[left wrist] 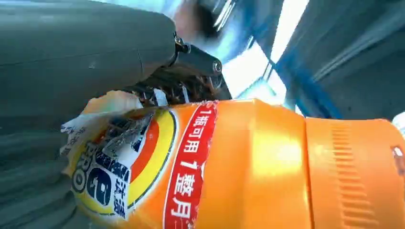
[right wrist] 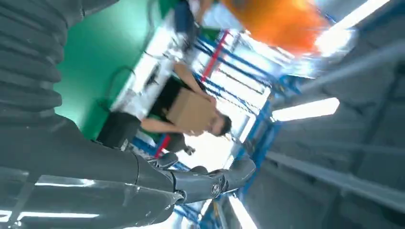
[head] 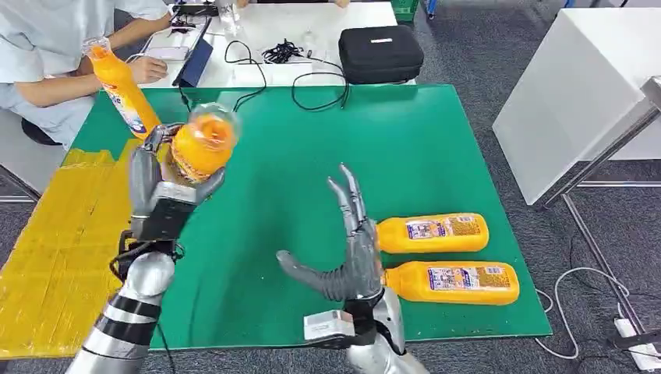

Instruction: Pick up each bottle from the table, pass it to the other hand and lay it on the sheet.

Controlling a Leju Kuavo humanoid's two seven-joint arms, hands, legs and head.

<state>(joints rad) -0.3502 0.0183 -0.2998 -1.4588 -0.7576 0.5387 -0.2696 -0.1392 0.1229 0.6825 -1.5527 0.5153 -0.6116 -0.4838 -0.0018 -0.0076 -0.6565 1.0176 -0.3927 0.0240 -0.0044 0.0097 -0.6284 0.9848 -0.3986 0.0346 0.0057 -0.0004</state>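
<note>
My left hand (head: 160,191) holds an orange bottle (head: 201,144) raised above the green mat's left side, cap end toward the camera. Up close in the left wrist view, that bottle (left wrist: 267,167) shows a torn label, with my left hand (left wrist: 81,62) wrapped around it. My right hand (head: 347,249) is open, fingers spread upward, over the mat near its front. Two more orange bottles lie on their sides just right of it, one (head: 433,232) behind the other (head: 452,281). The yellow sheet (head: 54,234) lies left of the mat. The right wrist view shows my right hand (right wrist: 157,181) empty.
A person is at the far left, and another orange bottle (head: 121,86) stands upright on the mat's back corner. A black case (head: 380,53) and cables lie on the white table behind. A white table (head: 577,93) stands to the right. Another person wears a tan shirt (right wrist: 191,110).
</note>
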